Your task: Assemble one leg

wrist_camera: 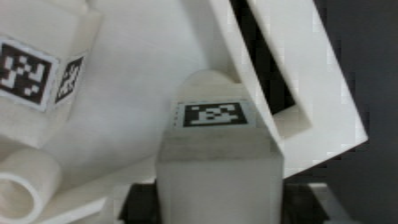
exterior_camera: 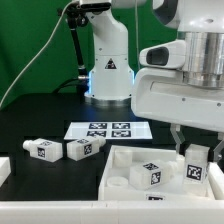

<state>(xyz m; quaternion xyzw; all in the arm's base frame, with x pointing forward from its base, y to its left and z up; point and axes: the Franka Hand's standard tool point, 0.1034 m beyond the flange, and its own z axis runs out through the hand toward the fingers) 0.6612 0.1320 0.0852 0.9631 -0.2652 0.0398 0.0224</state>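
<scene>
My gripper is shut on a leg, a stubby white block, and holds it upright over the right end of the big white panel. In the wrist view the held leg shows its square tag, with a dark finger against each side; the gripper is at that view's edge. Beyond it lie the panel's raised rim and another tagged leg. One tagged leg rests on the panel.
Two more legs lie on the black table at the exterior view's left, with a white part at the far left edge. The marker board lies behind the panel. The arm's base stands at the back.
</scene>
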